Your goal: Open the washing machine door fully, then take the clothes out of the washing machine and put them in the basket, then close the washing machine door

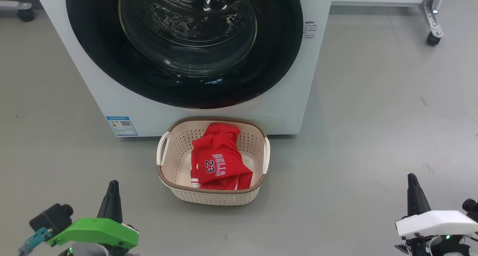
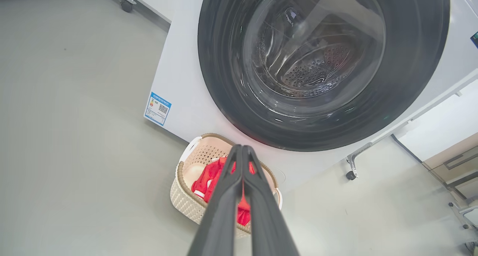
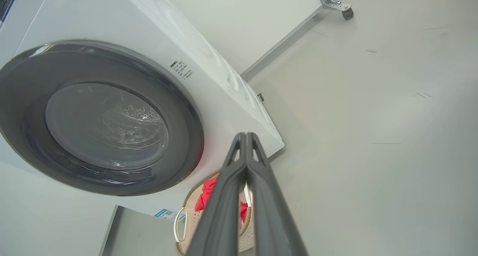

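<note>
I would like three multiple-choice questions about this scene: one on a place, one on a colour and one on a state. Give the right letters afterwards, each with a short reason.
1. Where does the jersey lie?
A. inside the drum
B. in the basket
C. on the floor

2. What colour are the basket's side handles?
A. white
B. green
C. red

3. In what state is the washing machine door?
A. wide open
B. half open
C. shut

Answers:
1 B, since the red cloth is heaped within the basket's perforated walls.
2 A, since both handles show white against the brown rim.
3 C, since the black ring lies flat against the white front of the washing machine in the head view and both wrist views.
</note>
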Motion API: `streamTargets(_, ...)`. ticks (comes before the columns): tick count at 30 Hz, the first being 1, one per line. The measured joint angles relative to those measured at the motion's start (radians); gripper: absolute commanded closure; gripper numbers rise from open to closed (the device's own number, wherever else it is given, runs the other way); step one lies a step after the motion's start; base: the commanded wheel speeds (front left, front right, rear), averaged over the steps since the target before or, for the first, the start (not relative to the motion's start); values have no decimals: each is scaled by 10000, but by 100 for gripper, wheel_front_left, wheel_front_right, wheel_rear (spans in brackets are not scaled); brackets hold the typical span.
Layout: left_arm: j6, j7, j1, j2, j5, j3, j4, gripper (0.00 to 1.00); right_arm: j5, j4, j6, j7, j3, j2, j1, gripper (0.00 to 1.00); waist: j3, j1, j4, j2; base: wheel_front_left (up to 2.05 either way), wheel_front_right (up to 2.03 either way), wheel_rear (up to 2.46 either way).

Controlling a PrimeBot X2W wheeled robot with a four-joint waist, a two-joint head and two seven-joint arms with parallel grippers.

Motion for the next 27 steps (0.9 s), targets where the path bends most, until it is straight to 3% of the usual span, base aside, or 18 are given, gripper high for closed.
streamTargets(27, -612, 792, -48, 12, -3446, 815, 276, 100, 3428, 767, 410, 648, -408, 4, -682, 100, -158, 0, -231, 0, 0, 0, 0)
